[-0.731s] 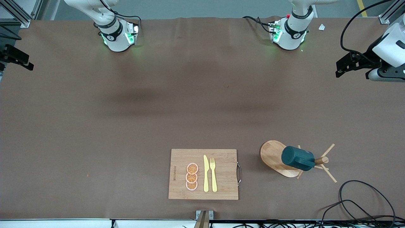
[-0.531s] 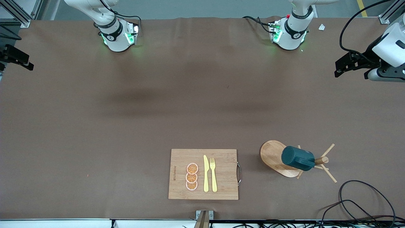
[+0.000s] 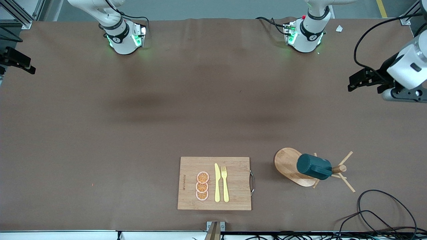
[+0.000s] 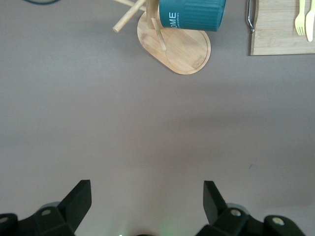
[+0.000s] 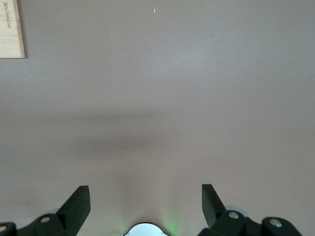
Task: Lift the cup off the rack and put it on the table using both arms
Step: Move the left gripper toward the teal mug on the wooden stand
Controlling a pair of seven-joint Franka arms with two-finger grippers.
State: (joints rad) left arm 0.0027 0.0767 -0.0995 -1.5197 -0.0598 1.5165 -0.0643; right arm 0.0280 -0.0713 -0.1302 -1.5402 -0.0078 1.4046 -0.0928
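The dark teal cup hangs tilted on a peg of the light wooden rack, which stands on the brown table toward the left arm's end, near the front edge. In the left wrist view the cup and the rack show well ahead of the fingers. My left gripper hangs open and empty over bare table at the left arm's end. My right gripper waits open and empty over bare table at the right arm's end.
A bamboo cutting board lies beside the rack near the front edge. It carries a yellow knife, a yellow fork and three orange slices. Black cables loop at the front corner by the rack.
My left gripper has moved a little over the table toward the rack's part of it. The right arm, the cup and the rack have not moved.
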